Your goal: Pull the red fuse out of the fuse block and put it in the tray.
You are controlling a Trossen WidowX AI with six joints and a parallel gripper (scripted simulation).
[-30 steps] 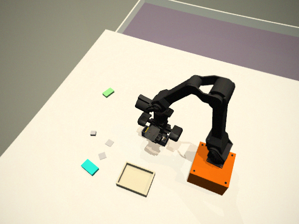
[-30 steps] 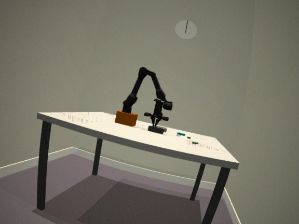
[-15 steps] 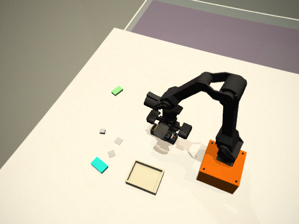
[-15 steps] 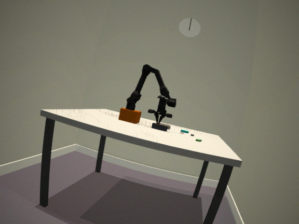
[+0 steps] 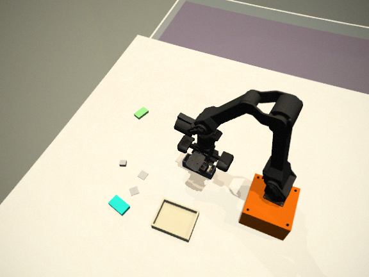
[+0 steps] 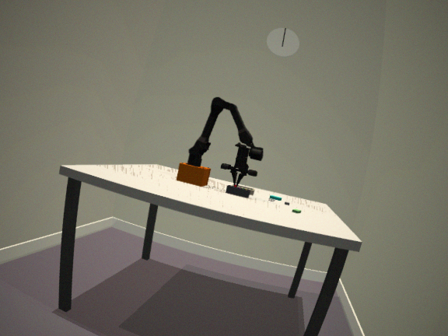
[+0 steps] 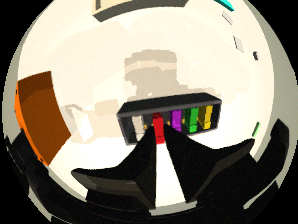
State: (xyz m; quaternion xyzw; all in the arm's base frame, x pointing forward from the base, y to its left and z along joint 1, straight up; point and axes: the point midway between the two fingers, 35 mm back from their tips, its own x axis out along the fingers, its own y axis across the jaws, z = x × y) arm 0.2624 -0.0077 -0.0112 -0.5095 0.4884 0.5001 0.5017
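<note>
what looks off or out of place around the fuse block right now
Nothing stands out. The end effector is shut on the red fuse, raised above the fuse block and its upright neighbours; the tray sits square.
</note>
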